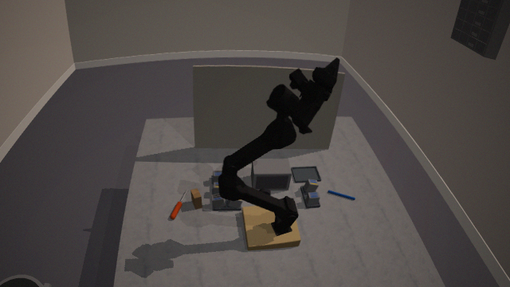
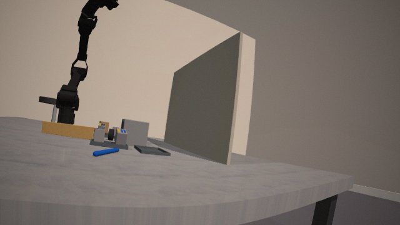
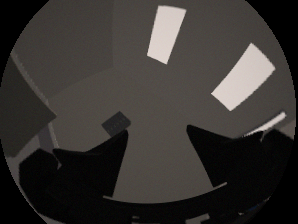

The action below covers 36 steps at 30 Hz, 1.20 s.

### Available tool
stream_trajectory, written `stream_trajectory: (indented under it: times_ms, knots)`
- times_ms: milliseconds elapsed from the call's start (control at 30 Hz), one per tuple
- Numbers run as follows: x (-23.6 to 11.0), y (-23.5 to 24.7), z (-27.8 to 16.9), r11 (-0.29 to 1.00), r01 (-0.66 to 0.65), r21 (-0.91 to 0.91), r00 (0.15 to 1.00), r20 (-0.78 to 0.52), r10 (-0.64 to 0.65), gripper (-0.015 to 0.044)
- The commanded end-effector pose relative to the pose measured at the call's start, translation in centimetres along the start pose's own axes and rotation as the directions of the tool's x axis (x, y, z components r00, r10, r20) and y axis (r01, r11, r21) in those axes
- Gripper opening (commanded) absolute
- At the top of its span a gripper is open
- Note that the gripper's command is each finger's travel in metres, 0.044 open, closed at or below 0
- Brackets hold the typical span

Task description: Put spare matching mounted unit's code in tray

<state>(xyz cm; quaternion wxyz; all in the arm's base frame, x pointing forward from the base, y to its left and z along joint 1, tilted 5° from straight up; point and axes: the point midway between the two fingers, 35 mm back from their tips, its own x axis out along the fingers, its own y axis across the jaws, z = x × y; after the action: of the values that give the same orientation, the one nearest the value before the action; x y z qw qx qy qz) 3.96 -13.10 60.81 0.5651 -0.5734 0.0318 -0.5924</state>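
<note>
My gripper [image 3: 157, 130] is open and empty. It is raised high over the table, pointing up and away from the parts. The tray [image 1: 306, 174] [image 2: 152, 150] is empty and lies right of a grey box-like housing [image 1: 272, 168] [image 2: 135, 132], whose dark recessed side faces the arm base. A dark rack [image 1: 312, 206] [image 2: 109, 145] holds two grey units with blue and yellow marks, one the rear unit [image 1: 311, 185] and one the front unit [image 1: 313, 198]. Another rack [image 1: 227, 208], left of the housing, holds several similar units, partly hidden by the arm. I cannot tell which unit is the mounted one; no code is readable.
A tall upright panel [image 1: 239, 108] [image 2: 203, 109] stands behind the housing. A blue rod [image 1: 341, 195] [image 2: 106, 152] lies right of the right rack. A brown block [image 1: 196, 199] and a red-handled screwdriver [image 1: 176, 210] lie to the left. The arm stands on a yellow wooden base [image 1: 255, 235] [image 2: 67, 129].
</note>
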Motion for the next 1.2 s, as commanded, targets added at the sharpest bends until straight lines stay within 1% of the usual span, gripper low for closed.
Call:
stream_trajectory:
  times_ms: [0,33,200,267,433,567,733,833,933,1000,1167]
  knots:
    - [0.0,0.0,0.0,1.000,0.000,0.000,1.000,0.000,0.000,0.0426]
    - [0.0,0.0,0.0,1.000,0.000,0.000,1.000,0.000,0.000,0.0440]
    - [0.1,0.1,-0.1,1.000,-0.004,0.002,1.000,0.001,0.004,0.0440]
    - [1.1,1.2,-1.1,0.999,-0.034,0.019,0.999,0.007,0.034,0.0440]
    - [3.9,5.2,-3.9,0.960,-0.176,0.218,0.981,-0.038,0.188,0.0440]
    - [5.7,9.6,-5.3,0.876,-0.291,0.385,0.939,-0.059,0.338,0.0440]
    - [7.1,17.0,-5.7,0.688,-0.435,0.581,0.825,-0.050,0.563,0.0440]
    - [7.1,21.7,-5.0,0.555,-0.499,0.666,0.725,-0.030,0.688,0.0440]
    - [6.7,26.3,-3.9,0.441,-0.562,0.699,0.613,-0.006,0.790,0.0440]
    - [6.2,29.0,-3.0,0.374,-0.595,0.711,0.540,0.009,0.841,0.0440]
    - [5.0,32.7,-1.6,0.266,-0.622,0.736,0.418,0.025,0.908,0.0440]
